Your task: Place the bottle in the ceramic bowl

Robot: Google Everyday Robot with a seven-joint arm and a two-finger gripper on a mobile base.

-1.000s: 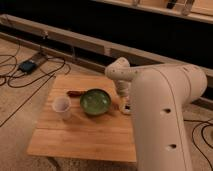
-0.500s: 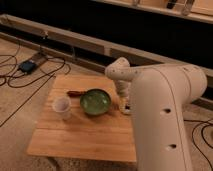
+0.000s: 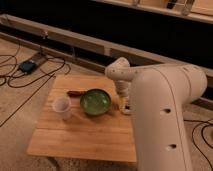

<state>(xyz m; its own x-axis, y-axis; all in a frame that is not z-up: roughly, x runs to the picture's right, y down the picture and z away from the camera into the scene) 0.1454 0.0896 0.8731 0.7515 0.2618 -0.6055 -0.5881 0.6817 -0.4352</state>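
The green ceramic bowl [image 3: 95, 101] sits near the middle of the wooden table [image 3: 85, 137] and looks empty. My gripper [image 3: 123, 104] hangs down from the white arm [image 3: 160, 100], just right of the bowl and close to the table top. A small pale shape at the gripper's tip [image 3: 126, 108] looks like the bottle. It is mostly hidden by the gripper, and I cannot tell whether it is held or standing on the table.
A translucent white cup [image 3: 62, 107] stands left of the bowl. A flat dark red block [image 3: 76, 93] lies behind the cup, at the bowl's left. Cables and a dark box [image 3: 27, 65] lie on the floor at the left. A low dark wall runs behind the table.
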